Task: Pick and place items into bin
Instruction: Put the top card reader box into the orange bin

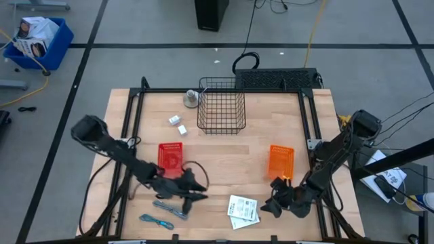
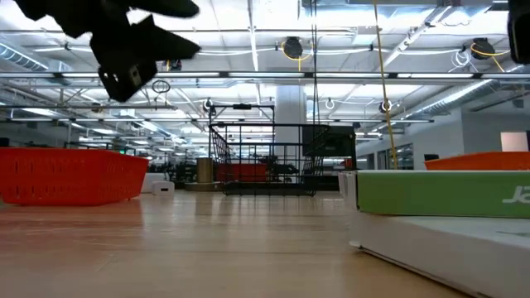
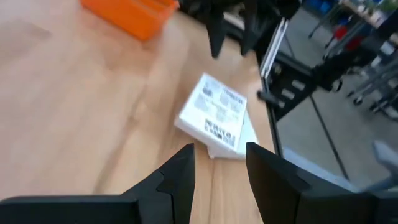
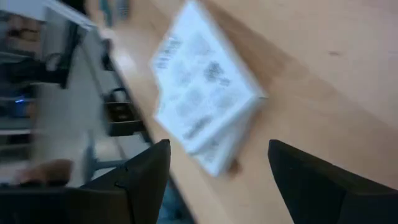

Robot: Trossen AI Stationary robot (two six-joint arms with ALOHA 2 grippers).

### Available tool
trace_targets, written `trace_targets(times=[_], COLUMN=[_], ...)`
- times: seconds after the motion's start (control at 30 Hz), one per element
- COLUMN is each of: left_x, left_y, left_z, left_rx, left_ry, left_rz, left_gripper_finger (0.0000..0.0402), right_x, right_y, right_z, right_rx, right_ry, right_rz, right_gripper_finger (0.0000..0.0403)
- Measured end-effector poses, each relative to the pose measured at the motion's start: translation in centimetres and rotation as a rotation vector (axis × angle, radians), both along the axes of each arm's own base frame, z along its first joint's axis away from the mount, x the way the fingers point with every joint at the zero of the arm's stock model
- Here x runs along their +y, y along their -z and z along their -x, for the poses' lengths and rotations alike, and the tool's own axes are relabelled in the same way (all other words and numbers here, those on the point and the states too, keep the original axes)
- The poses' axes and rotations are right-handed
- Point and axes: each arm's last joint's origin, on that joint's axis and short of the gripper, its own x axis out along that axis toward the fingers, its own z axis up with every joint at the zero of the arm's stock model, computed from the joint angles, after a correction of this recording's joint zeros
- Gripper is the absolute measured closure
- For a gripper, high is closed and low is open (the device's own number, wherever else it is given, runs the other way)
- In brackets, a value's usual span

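Two stacked white printed packets (image 1: 243,210) lie flat on the wood near the table's near edge, between my two grippers. They also show in the left wrist view (image 3: 214,115), the right wrist view (image 4: 205,112) and, close up, the low view (image 2: 439,199). My left gripper (image 1: 202,190) (image 3: 221,171) is open and hovers left of them, pointing at them. My right gripper (image 1: 268,205) (image 4: 214,180) is open just right of them. A grey strip (image 1: 169,208) and a teal cord (image 1: 156,221) lie near the left gripper. Two white blocks (image 1: 178,124) sit beside the wire basket.
A black wire basket (image 1: 222,105) stands at the table's far middle, with a small metal can (image 1: 191,99) to its left. A red bin (image 1: 171,159) sits behind the left gripper and an orange bin (image 1: 281,161) behind the right one. Bare wood lies between the two bins.
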Motion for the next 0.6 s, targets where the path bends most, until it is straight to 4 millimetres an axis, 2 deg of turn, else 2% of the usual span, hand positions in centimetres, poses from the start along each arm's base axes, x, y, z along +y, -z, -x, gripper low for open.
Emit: trace_targets(times=[0.2,0.37,0.6], left_x=[-2.1,-2.9,-3.4], left_y=[1.2,1.6,3.4], left_z=[-2.6,-4.0,-5.0], left_rx=[0.014,0.01,0.012], left_ry=[0.044,0.061,0.118], left_rz=[-0.061,-0.091,-0.141], left_gripper_finger=[0.0254,0.0254,0.0254], right_x=[0.9,1.0,1.2], right_y=[2.3,3.7,3.9], right_z=[-0.6,-0.8,-1.3], right_rx=[0.048,0.075,-0.019], right_ry=[0.012,0.045,0.113], right_rz=[-0.025,-0.007,0.01], right_gripper_finger=[0.014,0.014,0.014])
